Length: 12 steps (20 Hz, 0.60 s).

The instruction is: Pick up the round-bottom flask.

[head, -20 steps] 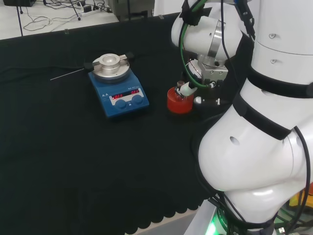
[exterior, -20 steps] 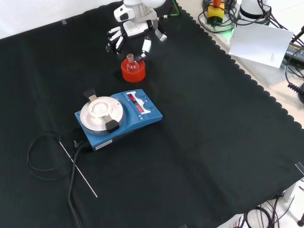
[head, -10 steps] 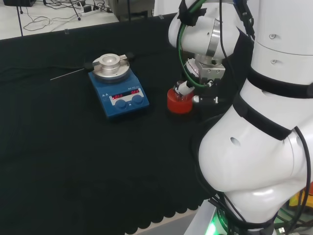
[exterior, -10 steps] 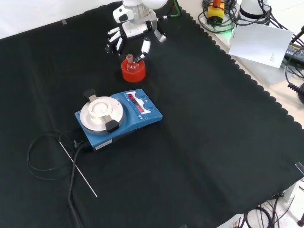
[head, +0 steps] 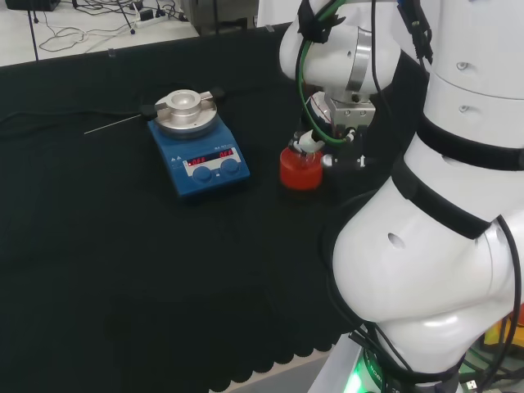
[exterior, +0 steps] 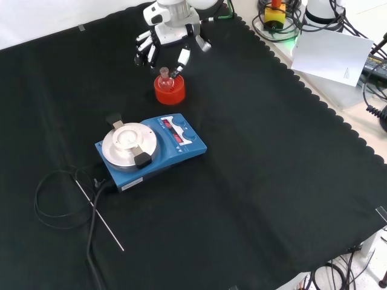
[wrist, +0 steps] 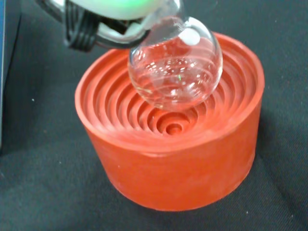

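Now flask [wrist: 174,67] hangs just above the red ribbed stand [wrist: 173,139], bulb clear of the grooves, neck tilted up toward the hand [exterior: 166,41]. Fingers [exterior: 182,58] pinch the neck; wrist view hides the neck behind the blurred hand. Hotplate [exterior: 151,151] nearby on desk [exterior: 272,181].

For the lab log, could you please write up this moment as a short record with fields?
surface: bench under black cloth
target: round-bottom flask, clear glass, its bulb raised off the centre of the stand in the wrist view
stand: red ribbed ring, on the cloth
hand: above the stand, fingers curled at the flask's neck
other item: blue hotplate with a round metal top, nearer the camera than the stand in the front view
loose item: thin metal rod beside the hotplate's cable
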Tool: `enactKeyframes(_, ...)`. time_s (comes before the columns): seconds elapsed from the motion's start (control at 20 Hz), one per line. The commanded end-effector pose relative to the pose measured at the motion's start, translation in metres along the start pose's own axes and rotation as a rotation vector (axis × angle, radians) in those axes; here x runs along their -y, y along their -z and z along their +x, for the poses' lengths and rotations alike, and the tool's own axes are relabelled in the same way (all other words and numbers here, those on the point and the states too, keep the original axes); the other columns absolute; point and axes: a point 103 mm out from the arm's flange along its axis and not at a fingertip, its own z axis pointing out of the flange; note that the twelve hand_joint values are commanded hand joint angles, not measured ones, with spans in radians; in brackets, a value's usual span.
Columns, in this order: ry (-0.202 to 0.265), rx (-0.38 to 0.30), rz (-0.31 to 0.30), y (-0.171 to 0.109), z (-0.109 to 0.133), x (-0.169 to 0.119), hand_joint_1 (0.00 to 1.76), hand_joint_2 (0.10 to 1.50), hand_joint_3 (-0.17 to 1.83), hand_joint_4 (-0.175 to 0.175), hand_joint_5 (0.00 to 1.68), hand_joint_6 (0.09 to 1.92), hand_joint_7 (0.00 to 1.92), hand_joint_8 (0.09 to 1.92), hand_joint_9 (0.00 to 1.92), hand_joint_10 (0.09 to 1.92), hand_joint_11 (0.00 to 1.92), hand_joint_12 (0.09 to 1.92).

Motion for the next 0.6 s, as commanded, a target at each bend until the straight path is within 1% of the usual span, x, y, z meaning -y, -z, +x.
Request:
enactKeyframes(0.05,-0.004,-0.016,0.006,0.013,0.0,0.004,1.12,0.69,0.69,0.064,1.17,0.86,0.39,0.68,0.63,0.6,0.21,1.4)
enactKeyframes(0.2,-0.007,-0.025,0.011,0.031,0.009,0.009,1.12,0.68,0.7,0.064,1.17,0.87,0.4,0.68,0.63,0.6,0.22,1.4)
enactKeyframes(0.35,-0.001,-0.021,0.018,0.047,0.017,0.011,1.13,0.68,0.7,0.063,1.17,0.87,0.4,0.69,0.63,0.6,0.22,1.4)
enactKeyframes(0.45,0.003,-0.021,0.017,0.055,0.021,0.01,1.13,0.68,0.72,0.046,1.17,0.88,0.39,0.69,0.63,0.6,0.23,1.4)
enactKeyframes(0.6,0.005,-0.022,0.021,0.067,0.028,0.007,1.13,0.67,0.73,0.036,1.17,0.89,0.39,0.68,0.63,0.6,0.23,1.39)
